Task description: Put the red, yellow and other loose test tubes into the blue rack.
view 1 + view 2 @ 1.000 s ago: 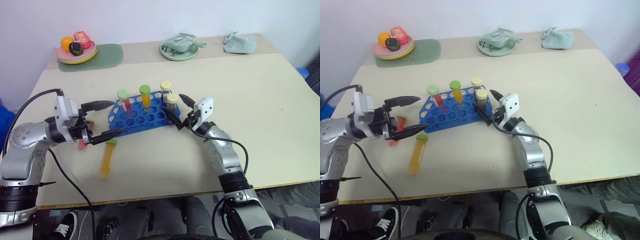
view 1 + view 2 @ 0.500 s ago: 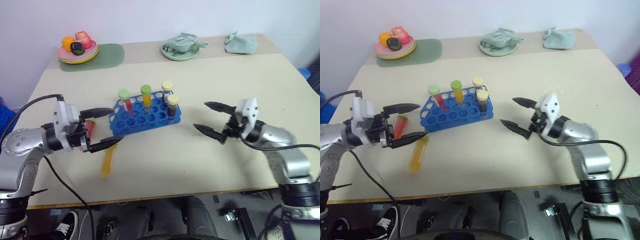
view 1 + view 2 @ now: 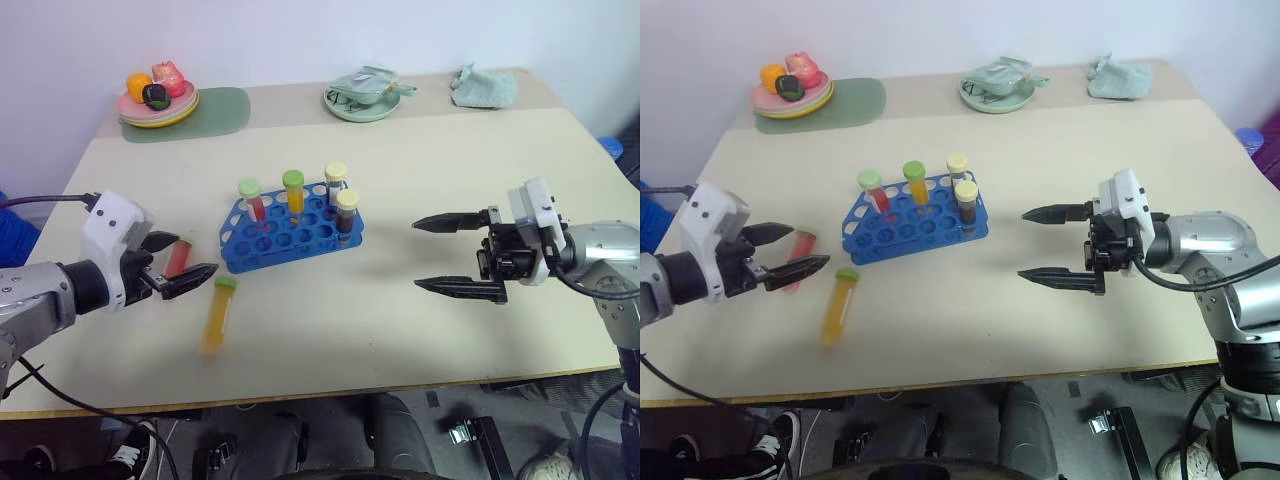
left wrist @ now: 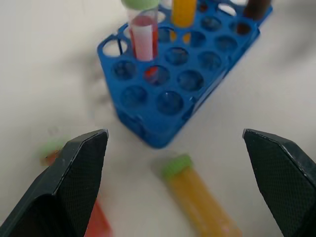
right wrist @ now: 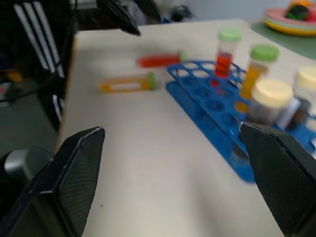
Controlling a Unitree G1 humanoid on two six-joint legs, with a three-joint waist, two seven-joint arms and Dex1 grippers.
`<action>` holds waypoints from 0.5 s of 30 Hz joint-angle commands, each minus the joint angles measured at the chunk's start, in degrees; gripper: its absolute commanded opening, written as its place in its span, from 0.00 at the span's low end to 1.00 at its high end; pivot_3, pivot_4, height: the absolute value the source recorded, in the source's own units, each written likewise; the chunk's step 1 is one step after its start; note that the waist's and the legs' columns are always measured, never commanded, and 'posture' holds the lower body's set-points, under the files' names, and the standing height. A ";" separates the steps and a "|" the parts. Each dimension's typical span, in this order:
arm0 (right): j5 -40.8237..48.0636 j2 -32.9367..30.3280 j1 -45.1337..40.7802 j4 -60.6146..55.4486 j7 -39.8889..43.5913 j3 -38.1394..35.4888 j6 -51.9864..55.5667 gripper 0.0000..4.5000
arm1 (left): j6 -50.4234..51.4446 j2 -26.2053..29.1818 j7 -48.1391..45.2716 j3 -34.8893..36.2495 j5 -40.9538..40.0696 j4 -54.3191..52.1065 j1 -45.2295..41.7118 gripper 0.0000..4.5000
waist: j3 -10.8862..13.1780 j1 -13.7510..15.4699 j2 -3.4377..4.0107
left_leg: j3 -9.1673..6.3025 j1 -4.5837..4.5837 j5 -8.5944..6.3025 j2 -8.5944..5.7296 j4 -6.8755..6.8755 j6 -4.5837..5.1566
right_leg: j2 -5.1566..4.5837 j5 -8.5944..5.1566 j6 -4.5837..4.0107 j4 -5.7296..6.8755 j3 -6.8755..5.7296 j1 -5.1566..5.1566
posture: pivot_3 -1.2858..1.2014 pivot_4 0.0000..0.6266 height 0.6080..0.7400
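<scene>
Blue rack (image 3: pixel 290 232), four upright tubes; two loose tubes.

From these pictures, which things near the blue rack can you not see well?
- Red tube: left eye view, partly hidden by the left tool.
- Same tube in the left wrist view, blurred and partly behind a finger.
- Yellow tube: lower end cut off by the edge in that view.
- Labels on tubes in the blue rack: too small.

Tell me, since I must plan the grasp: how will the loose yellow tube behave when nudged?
The yellow tube lies on its side on the table, so it likely rolls. Its smooth round wall may slip. The green cap probably holds in the liquid.
</scene>
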 commanded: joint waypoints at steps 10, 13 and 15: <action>1.02 1.59 -1.41 -2.55 -0.50 0.86 2.41 0.99 | 15.56 2.16 21.67 -4.87 -7.12 -0.13 -4.23 1.00 | 0.02 0.85 -0.05 | 0.00 0.00 -0.03 -0.01 0.03 -0.09 | 0.00 0.00 -0.02 0.04 0.01 -0.01 | 0.52 0.24 1.00; 1.26 1.74 -0.75 -4.13 -1.70 0.49 3.22 0.99 | 15.56 4.04 28.29 -7.47 -18.12 6.49 -6.99 1.00 | 0.02 0.74 -0.06 | -0.04 -0.02 -0.02 -0.01 0.06 -0.11 | 0.00 0.01 -0.02 0.07 0.01 -0.02 | 0.52 0.24 1.00; 1.39 1.66 -0.34 -5.09 -2.14 0.31 3.66 0.99 | 15.56 6.42 33.34 -9.57 -22.80 8.85 -8.18 1.00 | 0.02 0.65 -0.05 | -0.04 -0.02 -0.03 -0.01 0.06 -0.12 | 0.00 0.01 -0.02 0.08 0.01 -0.05 | 0.52 0.24 1.00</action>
